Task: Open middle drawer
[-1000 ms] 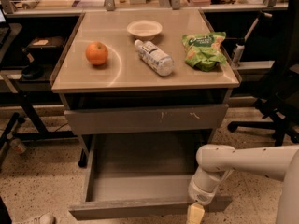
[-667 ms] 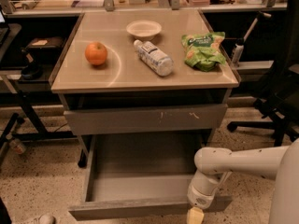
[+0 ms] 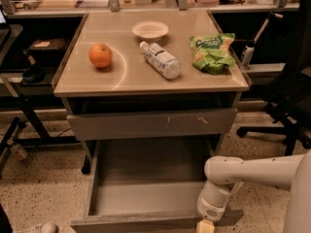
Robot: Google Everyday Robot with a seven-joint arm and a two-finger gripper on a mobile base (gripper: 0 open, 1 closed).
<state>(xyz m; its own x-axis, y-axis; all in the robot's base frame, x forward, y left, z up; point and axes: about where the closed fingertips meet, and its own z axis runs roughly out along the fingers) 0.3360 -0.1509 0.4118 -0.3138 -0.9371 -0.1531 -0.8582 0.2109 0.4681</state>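
Hardly anything has moved: the arm sits almost where it was, and the middle drawer (image 3: 146,198) is out just as far. It is pulled well out, low under the scratched drawer (image 3: 150,124). The job looks about done. The gripper (image 3: 205,225) is down by the drawer's front right corner, and I cannot tell if it is open or shut. On the surface (image 3: 146,84) lie an orange (image 3: 100,55), a bottle (image 3: 160,60), a bowl (image 3: 150,30) and a green bag (image 3: 212,52). Nothing blocks the drawer.
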